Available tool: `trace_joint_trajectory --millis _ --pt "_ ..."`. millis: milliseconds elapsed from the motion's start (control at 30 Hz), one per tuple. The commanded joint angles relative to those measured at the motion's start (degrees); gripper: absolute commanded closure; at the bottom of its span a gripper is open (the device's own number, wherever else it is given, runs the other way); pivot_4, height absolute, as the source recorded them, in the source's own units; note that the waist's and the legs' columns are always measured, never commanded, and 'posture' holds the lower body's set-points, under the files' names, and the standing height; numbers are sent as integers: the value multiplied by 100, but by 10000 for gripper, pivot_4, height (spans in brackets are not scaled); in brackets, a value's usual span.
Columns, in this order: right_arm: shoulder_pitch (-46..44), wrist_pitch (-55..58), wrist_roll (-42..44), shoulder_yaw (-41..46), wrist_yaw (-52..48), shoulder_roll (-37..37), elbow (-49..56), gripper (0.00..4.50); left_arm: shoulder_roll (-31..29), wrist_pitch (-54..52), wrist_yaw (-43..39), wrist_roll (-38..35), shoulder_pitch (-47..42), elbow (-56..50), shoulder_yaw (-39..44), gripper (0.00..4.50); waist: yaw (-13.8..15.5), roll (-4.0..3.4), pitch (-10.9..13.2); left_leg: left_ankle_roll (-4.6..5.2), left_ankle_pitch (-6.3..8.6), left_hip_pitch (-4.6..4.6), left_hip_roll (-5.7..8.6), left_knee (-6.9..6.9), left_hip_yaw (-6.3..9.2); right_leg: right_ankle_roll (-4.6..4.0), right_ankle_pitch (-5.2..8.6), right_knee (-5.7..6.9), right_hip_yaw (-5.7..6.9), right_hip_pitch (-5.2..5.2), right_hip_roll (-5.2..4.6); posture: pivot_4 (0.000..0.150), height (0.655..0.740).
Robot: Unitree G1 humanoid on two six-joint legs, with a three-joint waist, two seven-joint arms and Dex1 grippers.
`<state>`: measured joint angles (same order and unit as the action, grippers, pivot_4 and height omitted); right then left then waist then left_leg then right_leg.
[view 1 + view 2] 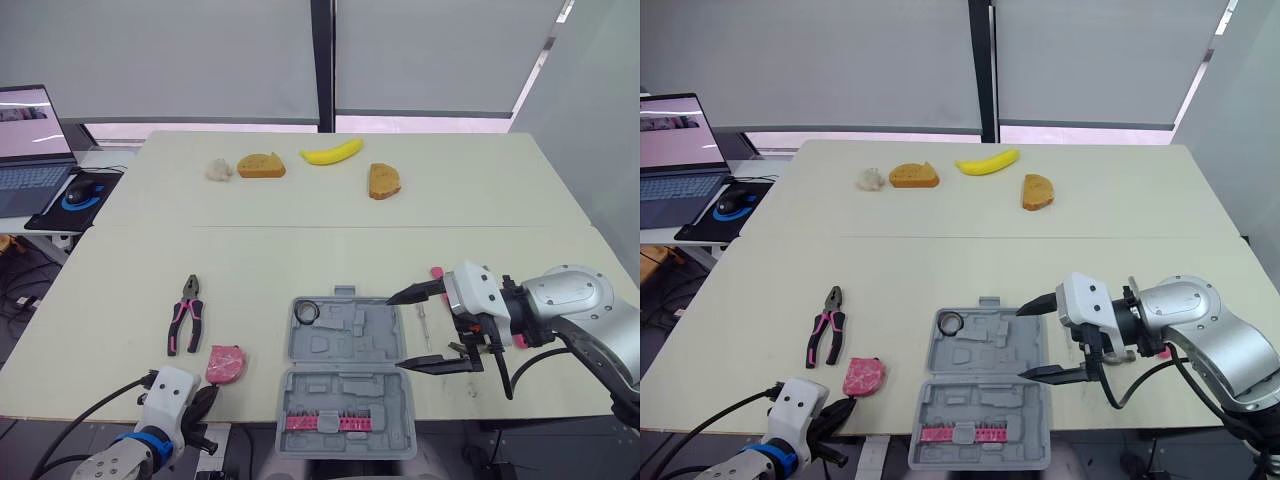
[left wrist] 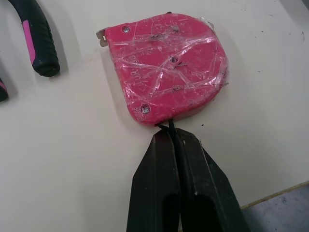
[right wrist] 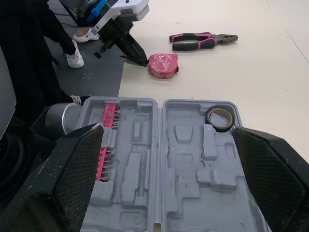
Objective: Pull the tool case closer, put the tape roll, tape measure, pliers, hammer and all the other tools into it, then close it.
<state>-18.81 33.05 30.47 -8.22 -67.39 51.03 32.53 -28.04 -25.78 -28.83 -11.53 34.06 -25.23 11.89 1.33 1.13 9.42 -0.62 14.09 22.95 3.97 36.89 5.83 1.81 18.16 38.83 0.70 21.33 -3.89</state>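
Observation:
The grey tool case point(image 1: 345, 385) lies open at the table's front edge, with a black tape roll point(image 1: 306, 312) in its far left corner and a pink bit strip in the near half. My right gripper point(image 1: 396, 332) is open and hovers over the case's right edge. A small screwdriver point(image 1: 424, 326) lies just right of the case, between the fingers. Pink-handled pliers point(image 1: 187, 313) lie to the left. My left gripper point(image 2: 169, 131) is shut, its tips touching the near edge of the pink tape measure point(image 2: 166, 67), where a thin black cord shows.
Two bread slices point(image 1: 261, 165) point(image 1: 384, 180), a banana point(image 1: 332, 153) and a crumpled white lump point(image 1: 219, 169) sit along the table's far side. A laptop point(image 1: 30, 150) and a mouse point(image 1: 84, 188) are on a side desk at the left. A pink part point(image 1: 436, 270) pokes out behind the right gripper.

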Motion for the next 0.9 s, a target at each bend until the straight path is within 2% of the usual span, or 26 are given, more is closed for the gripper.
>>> trace_joint_trajectory --millis 33,367,467,667,800,867,900 --pt "-120 -20 65 20 10 -22 180 0 -31 42 -35 3 24 -115 5 44629 0 0 0 0 0 0 0 0 0 0 0 0 0 0 0 1500 7400" --pt "-127 -27 57 2 6 -28 154 0 34 183 -156 -173 47 -206 126 44629 0 1 1 0 0 0 0 0 0 0 0 -1 0 0 0 1500 7400" --pt "-105 -33 59 13 9 -22 168 0 -42 340 -309 -250 205 -337 241 38993 -3 3 2 0 0 1 0 0 0 0 0 -1 1 1 0 1500 7400" --pt "-45 -26 91 54 38 -14 238 0 -220 670 -804 -562 731 -496 880 20634 -5 8 10 0 1 2 -2 -3 1 -3 2 -7 2 6 -1 1500 7400" --pt "-58 5 136 75 88 -44 292 0 -687 1377 -1911 -941 1021 -323 1450 7551 0 8 29 0 1 1 -3 -5 2 -9 5 -15 6 11 -1 1500 7400" --pt "-104 22 154 64 125 -81 317 0 -1159 1993 -2688 -910 951 138 1579 1184 15 6 31 -1 1 1 -4 -5 3 -15 8 -16 9 12 -1 1500 7400" --pt "-155 57 175 37 155 -114 342 0 -1439 2241 -3017 -869 775 521 1607 187 21 -3 36 -1 1 1 -4 -4 5 -31 18 -16 12 11 -1 1500 7400"
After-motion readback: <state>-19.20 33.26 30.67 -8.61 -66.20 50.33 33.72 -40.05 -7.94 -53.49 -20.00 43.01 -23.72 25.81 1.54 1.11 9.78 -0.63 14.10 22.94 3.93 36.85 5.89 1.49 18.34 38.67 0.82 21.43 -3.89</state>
